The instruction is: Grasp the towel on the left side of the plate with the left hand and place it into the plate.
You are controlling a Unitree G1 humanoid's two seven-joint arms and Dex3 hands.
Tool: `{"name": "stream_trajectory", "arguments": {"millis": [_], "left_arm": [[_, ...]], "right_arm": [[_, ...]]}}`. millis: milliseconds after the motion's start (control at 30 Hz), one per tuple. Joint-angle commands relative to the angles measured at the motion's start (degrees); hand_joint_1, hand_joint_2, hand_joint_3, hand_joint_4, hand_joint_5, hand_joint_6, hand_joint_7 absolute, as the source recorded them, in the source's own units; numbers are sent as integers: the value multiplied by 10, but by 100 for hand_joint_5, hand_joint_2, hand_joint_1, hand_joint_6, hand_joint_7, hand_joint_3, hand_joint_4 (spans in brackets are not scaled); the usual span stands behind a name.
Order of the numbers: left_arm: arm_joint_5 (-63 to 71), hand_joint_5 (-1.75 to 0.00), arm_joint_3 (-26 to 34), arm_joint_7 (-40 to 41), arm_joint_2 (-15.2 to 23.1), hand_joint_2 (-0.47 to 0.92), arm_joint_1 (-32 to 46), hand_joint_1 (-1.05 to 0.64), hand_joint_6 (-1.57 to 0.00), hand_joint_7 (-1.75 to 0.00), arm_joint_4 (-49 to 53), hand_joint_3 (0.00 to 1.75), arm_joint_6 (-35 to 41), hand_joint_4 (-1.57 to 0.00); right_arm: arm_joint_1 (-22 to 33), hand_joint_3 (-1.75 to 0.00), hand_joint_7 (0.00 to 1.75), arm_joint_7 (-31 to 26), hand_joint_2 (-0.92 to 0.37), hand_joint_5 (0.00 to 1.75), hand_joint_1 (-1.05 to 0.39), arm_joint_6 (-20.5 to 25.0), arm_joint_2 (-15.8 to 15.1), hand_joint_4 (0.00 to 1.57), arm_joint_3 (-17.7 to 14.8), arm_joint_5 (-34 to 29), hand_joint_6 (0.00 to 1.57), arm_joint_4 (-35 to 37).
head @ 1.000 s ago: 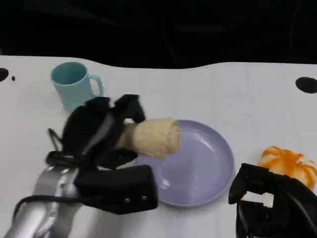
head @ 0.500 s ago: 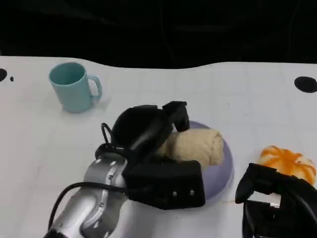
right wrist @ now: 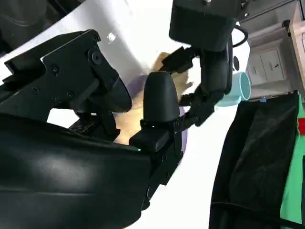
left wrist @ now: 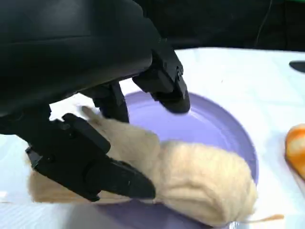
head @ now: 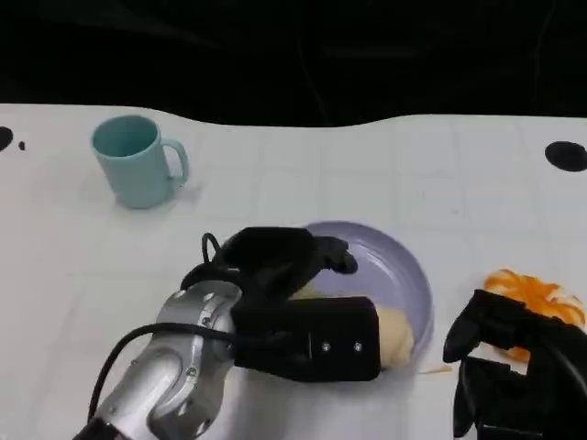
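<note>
The beige rolled towel [head: 396, 335] lies in the lilac plate [head: 394, 266], toward its near side. My left hand [head: 275, 261] hovers over the plate's left part, and its wrist block hides most of the towel. In the left wrist view the towel [left wrist: 200, 176] rests on the plate [left wrist: 219, 119]. The fingers [left wrist: 167, 86] are spread, the upper ones lifted off the towel and the lower one beside it. My right hand [head: 518, 371] sits at the near right corner, holding nothing, its fingers apart.
A teal mug [head: 138, 160] stands at the back left. An orange striped object [head: 537, 293] lies right of the plate, partly behind my right hand. A black spot [head: 566, 154] marks the table's far right. The table's far edge runs just behind the mug.
My left hand carried the towel from the plate's left rim over the plate, lowered it inside, and its fingers have spread off it. The right hand shifted slightly.
</note>
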Motion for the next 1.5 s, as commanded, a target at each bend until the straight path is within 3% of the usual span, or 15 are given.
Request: {"name": "stream_trajectory", "arguments": {"millis": [33, 167, 267, 433, 667, 900, 1200, 1333, 1433, 1500], "left_arm": [[-5, -27, 2, -21, 22, 92, 5, -79, -18, 0, -30, 32, 1, -17], [-20, -31, 19, -23, 43, 92, 24, -79, -20, -2, -70, 36, -7, -18], [-41, -39, 41, -12, 51, 92, 44, -68, -33, -8, -101, 32, -17, -27], [-94, -66, 91, -8, 62, 92, 85, -47, -67, -16, -160, 26, -29, -61], [-175, -73, 165, -24, 88, 92, 143, -45, -74, -16, -250, 30, -32, -71], [-249, -75, 231, -25, 115, 92, 208, -44, -76, -13, -315, 30, -50, -70], [-415, -78, 325, -3, 57, 92, 317, -35, -87, -14, -402, 26, -10, -75], [-509, -84, 369, 25, 7, 92, 384, -27, -95, -16, -477, 27, 86, -79], [-595, -106, 403, 64, -43, 92, 436, -21, -105, -22, -529, 37, 175, -80], [-633, -124, 421, 77, -57, 78, 459, -18, -95, -55, -543, 69, 204, -78]], "right_arm": [[3, -136, 174, -15, -52, 175, -2, -8, 4, 76, -3, -16, 56, -10], [2, -137, 174, -13, -52, 175, -2, -7, 6, 76, -4, -17, 56, -11], [3, -137, 174, -8, -52, 175, -2, -5, 4, 76, -6, -14, 55, -11], [4, -138, 175, -3, -53, 175, -1, 1, 3, 78, -10, -11, 56, -12], [7, -136, 174, -1, -53, 175, 1, 17, -5, 78, -14, -14, 56, -18], [31, -128, 173, -28, -61, 175, 1, 96, 21, 72, -24, 5, 53, -76], [65, -123, 174, -22, -62, 175, -1, 81, 15, 74, -17, 4, 53, -95], [60, -124, 173, -25, -62, 175, -1, 87, 21, 75, -12, 7, 54, -95], [54, -125, 173, -27, -60, 175, -2, 87, 20, 76, -6, 4, 56, -92], [50, -125, 173, -25, -59, 175, -2, 84, 20, 76, -6, 6, 57, -89]]}}
